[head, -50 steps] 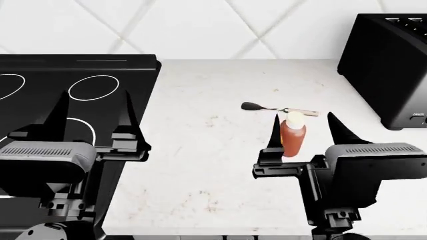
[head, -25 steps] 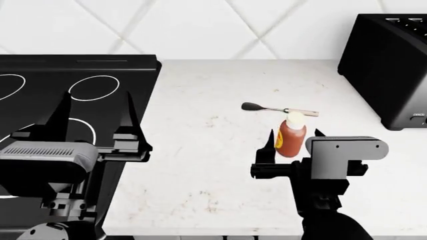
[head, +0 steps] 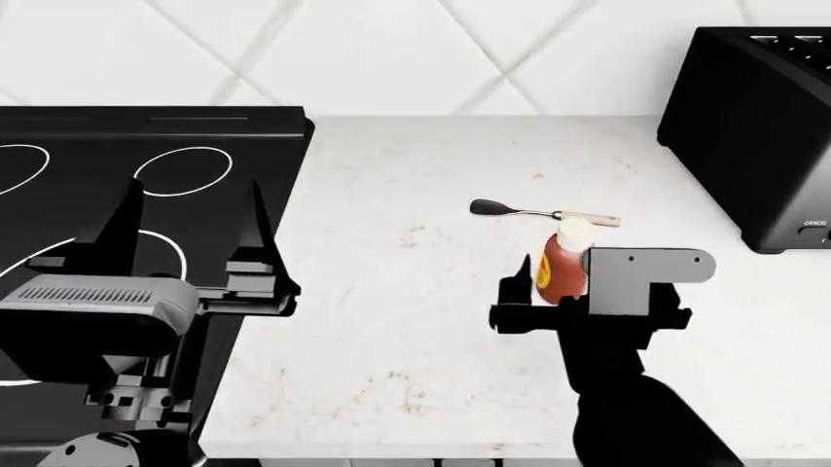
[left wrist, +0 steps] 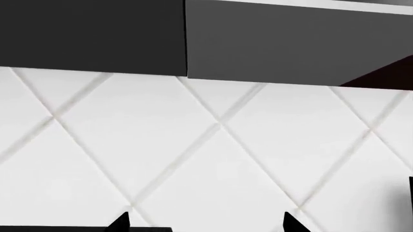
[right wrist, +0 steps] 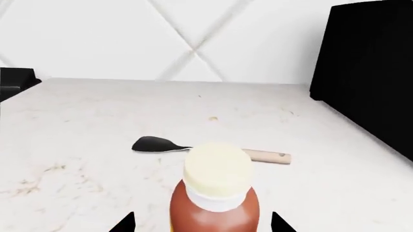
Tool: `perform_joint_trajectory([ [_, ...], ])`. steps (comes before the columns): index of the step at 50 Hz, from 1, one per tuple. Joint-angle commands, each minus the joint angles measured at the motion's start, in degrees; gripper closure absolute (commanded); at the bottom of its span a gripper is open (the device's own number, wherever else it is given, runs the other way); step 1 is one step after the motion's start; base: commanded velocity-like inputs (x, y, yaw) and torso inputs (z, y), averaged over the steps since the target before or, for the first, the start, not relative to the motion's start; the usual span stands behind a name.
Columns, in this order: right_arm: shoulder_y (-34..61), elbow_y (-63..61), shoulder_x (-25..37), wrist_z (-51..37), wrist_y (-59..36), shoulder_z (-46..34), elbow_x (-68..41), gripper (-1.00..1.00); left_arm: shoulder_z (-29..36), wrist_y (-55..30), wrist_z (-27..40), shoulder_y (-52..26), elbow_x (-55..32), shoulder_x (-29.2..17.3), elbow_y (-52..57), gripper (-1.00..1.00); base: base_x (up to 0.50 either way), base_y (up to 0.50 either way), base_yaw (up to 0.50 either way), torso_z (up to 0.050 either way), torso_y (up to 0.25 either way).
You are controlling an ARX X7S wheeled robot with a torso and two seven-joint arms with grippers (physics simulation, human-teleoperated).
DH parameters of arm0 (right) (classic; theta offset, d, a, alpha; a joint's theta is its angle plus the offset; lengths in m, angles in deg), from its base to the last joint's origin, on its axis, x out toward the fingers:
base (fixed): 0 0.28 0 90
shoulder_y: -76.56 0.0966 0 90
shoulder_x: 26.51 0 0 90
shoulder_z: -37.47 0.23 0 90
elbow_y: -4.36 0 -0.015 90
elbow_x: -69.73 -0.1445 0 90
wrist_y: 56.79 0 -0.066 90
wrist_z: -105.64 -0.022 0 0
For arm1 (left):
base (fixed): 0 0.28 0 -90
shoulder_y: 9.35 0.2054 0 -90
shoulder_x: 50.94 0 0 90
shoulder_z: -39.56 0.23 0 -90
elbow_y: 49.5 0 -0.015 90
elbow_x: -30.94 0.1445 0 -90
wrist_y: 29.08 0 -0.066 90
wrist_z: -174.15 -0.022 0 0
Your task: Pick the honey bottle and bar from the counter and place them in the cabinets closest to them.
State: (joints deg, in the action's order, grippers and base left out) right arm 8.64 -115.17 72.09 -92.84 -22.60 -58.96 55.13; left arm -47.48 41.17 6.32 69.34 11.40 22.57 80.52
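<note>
White counter (head: 389, 292) bears honey bottle (right wrist: 214, 198) between right fingers (right wrist: 123, 223).

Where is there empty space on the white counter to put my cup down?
The counter is bare between the stovetop and the honey bottle, and behind the spatula toward the tiled wall. It is crowded where the right tool straddles the bottle, with the spatula just behind and the toaster beside.

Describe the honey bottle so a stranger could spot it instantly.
On the white counter between the stovetop and the black toaster, it stands upright near the spatula. The honey bottle is the only orange-red thing there, with a cream cap.
</note>
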Motion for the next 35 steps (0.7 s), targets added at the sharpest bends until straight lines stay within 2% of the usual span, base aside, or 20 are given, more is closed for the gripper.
perform_joint_trajectory([
  [1, 3.9, 8.3, -0.3, 0.3, 0.5, -0.9, 0.1, -1.0, 0.3, 0.1, 0.4, -0.2, -0.3, -0.4, -0.1, -1.0, 0.0, 0.0, 0.0, 0.0, 0.0],
  [11, 4.2, 10.7, -0.4, -1.1, 0.0, -0.4, 0.2, -1.0, 0.7, 0.5, 0.5, -0.2, -0.3, -0.6, -0.6, -1.0, 0.0, 0.0, 0.0, 0.0, 0.0],
  [12, 4.0, 10.5, -0.4, -1.3, 0.0, 0.1, 0.1, 1.0, 0.7, 0.5, 0.6, -0.2, -0.4, -0.6, -0.6, -1.0, 0.0, 0.0, 0.0, 0.0, 0.0],
  [22, 3.1, 9.1, -0.5, -2.6, 0.2, 0.7, -0.1, 1.0, 1.0, 0.7, 0.8, -0.2, -0.6, -0.8, -1.0, -1.0, 0.0, 0.0, 0.0, 0.0, 0.0],
  [27, 2.5, 4.1, 0.0, -3.2, -1.6, 0.5, -0.6, 1.0, 0.7, -1.1, 1.8, -1.2, -1.3, -0.7, -1.1, -1.0, 0.0, 0.0, 0.0, 0.0, 0.0],
  [31, 3.0, -3.8, 0.8, -2.9, -4.6, 0.4, -2.2, 1.0, -2.3, -8.7, 4.6, -6.7, -8.3, 0.7, -1.6, -1.0, 0.0, 0.0, 0.0, 0.0, 0.0],
  [35, 5.8, -13.6, 1.0, -3.1, -12.3, 2.5, -5.4, 1.0, -4.5, -17.8, 9.2, -16.0, -15.1, 3.2, -4.6, -1.0, 0.0, 0.0, 0.0, 0.0, 0.0],
])
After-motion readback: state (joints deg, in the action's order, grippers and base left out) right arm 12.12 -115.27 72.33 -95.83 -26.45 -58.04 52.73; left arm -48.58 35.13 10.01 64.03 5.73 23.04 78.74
